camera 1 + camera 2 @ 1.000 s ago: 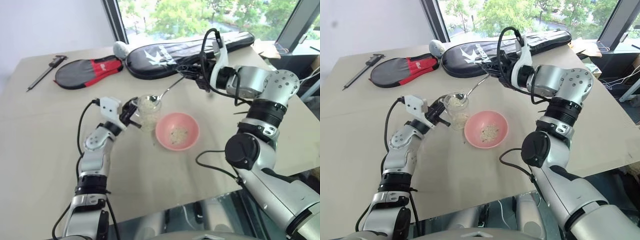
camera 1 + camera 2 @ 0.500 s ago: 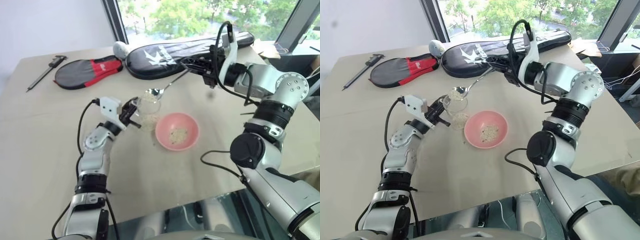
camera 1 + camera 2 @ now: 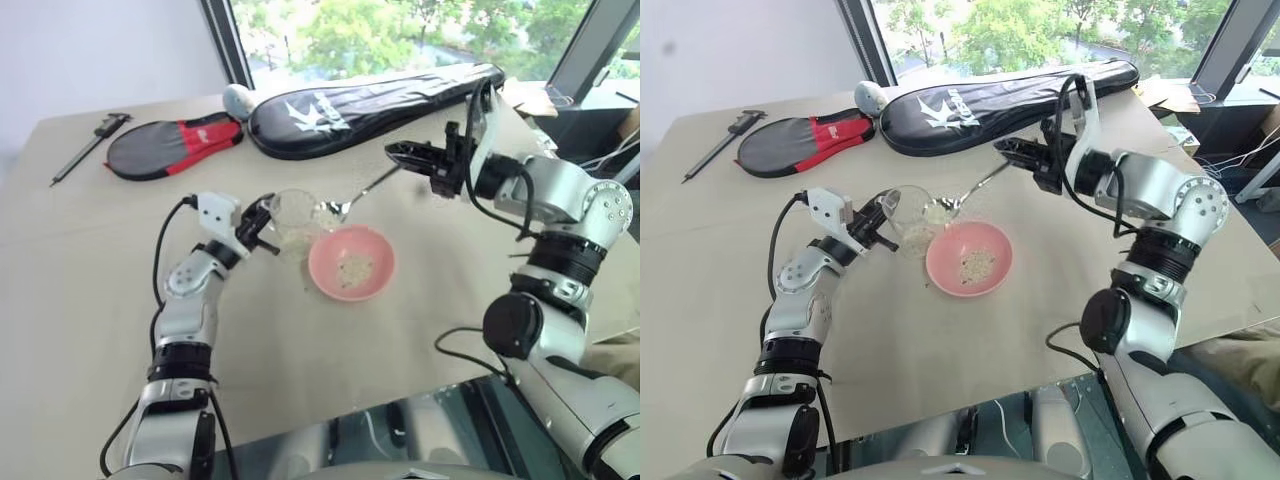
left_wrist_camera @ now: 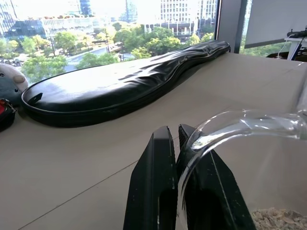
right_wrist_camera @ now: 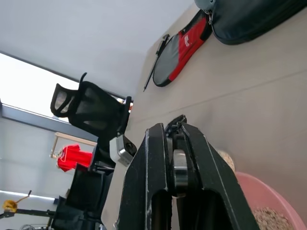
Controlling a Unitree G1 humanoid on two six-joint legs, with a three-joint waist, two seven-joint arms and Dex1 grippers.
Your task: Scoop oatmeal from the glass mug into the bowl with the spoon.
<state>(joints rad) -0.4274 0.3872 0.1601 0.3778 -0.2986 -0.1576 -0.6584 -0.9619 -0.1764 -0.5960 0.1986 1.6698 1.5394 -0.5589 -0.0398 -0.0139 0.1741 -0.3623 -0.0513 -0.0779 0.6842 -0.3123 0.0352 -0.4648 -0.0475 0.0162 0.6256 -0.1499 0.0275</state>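
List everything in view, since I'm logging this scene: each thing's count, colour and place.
table: one, beige, under everything.
mug: one, clear glass, left of the bowl, holding oatmeal.
bowl: one, pink, table centre.
oatmeal: pale beige flakes, in the bowl and mug, a load on the spoon.
spoon: one, silver, tip between mug and bowl rim.
black case: one, long, at the table's far edge.
red and grey case: one, far left.
caliper: one, black, far left corner.
left gripper: jaws shut on the mug's handle.
right gripper: jaws shut on the spoon's handle.
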